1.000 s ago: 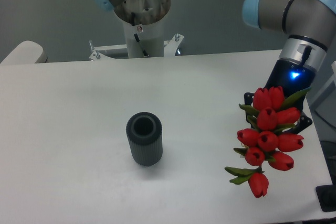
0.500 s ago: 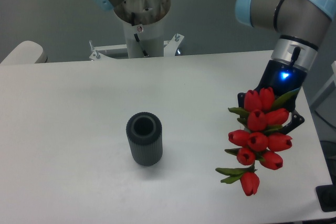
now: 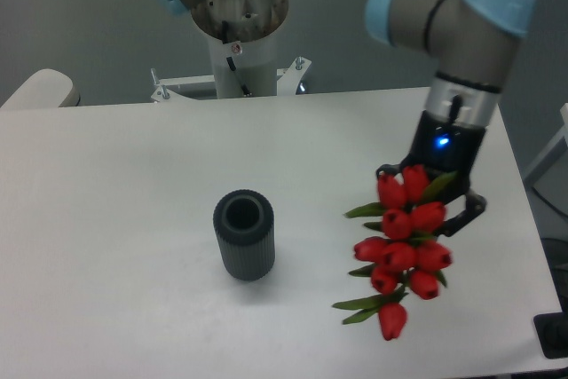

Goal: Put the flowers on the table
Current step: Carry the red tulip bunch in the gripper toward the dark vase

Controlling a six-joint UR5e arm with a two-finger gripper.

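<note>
My tool (image 3: 432, 191) grips the tulip bunch (image 3: 399, 246) over the white bench (image 3: 115, 210).
Buds point toward the camera; the ribbed grey vase (image 3: 243, 235) stands upright, well apart.

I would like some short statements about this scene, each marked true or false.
1. The flowers stand inside the vase. False: they hang at the tool, apart from the vase.
2. The vase stands upright on the table. True.
3. The vase is left of the flowers in the picture. True.
4. The tulip buds are yellow. False: they are red.
5. A blue light glows on the arm above the flowers. True.
</note>
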